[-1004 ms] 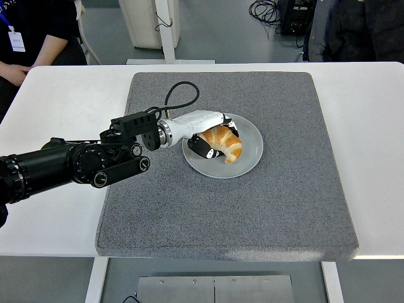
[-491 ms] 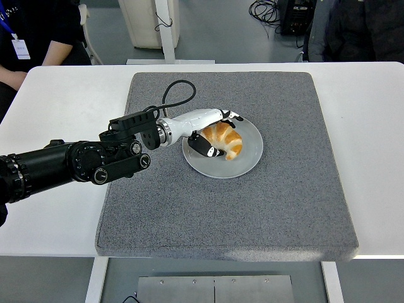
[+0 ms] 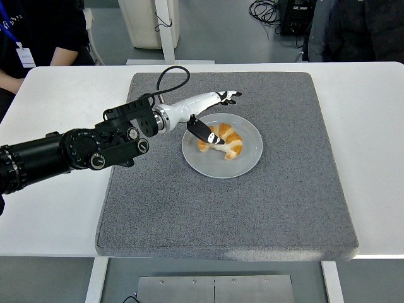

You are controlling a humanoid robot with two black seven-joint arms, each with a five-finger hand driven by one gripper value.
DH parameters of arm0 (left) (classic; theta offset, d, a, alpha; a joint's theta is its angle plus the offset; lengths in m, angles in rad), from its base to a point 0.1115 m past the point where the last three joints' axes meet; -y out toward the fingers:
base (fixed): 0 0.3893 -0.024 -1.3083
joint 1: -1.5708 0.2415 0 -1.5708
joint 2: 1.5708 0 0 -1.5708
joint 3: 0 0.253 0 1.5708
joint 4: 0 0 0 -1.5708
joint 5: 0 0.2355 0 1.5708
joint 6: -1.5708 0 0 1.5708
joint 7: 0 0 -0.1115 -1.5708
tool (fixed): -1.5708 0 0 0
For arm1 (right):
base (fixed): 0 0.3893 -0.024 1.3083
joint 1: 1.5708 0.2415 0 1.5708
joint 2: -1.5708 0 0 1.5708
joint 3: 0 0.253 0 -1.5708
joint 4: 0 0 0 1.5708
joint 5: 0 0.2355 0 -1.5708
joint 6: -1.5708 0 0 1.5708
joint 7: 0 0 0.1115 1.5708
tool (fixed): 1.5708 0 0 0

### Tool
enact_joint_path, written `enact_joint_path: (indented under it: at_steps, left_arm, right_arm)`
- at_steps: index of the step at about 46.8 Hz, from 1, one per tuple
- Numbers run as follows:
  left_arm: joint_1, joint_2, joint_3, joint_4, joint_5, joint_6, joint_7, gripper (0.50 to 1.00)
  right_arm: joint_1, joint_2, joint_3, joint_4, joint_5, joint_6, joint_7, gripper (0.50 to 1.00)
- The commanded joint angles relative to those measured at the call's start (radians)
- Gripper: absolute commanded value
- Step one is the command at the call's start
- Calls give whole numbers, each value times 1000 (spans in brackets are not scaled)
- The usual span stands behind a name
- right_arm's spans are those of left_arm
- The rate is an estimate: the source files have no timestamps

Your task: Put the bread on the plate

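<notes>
A golden croissant (image 3: 224, 141) lies on the round grey plate (image 3: 250, 154) in the middle of the grey mat. My left hand (image 3: 213, 113) hovers over the plate's far left rim, fingers spread and holding nothing. Its white fingers (image 3: 228, 95) point away past the plate, and its dark thumb (image 3: 199, 131) hangs down over the left half of the croissant. The black left arm (image 3: 76, 151) stretches in from the left edge. My right arm does not show.
The grey mat (image 3: 284, 208) covers most of the white table (image 3: 57, 101). A person in dark clothes with a badge (image 3: 26, 57) sits at the far left corner, and another dark figure (image 3: 360, 28) is at the top right.
My left hand has let go of the croissant, spread its fingers, and lifted back toward the far left. The croissant stays on the plate.
</notes>
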Motion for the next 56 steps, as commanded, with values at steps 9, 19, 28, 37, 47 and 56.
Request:
enact_joint_path:
  at_steps: [9,19,28,37,47,56]
  left_arm:
    - [-81,54,-48,-2,-122,-103,7,958]
    - [-110,111,-175,-1,-164,-167,43,958]
    - [-101,143,-291,-1,-228,-161,44,958]
    - [-46,176,-390,1,-476,-129,43,960]
    - [34,188,-482,38,-555,-109,29,960]
    - [154,179,-637,47,-555,-109,26,960]
  right_arm:
    - [3,0,0,0,0,0,0,1000]
    - [3,0,0,0,0,0,0,1000]
    - [3,0,0,0,0,0,0,1000]
    - [3,0,0,-2,0,0,0,1000]
    - [3,0,0,0,0,0,0,1000]
    - [3,0,0,0,0,0,0,1000]
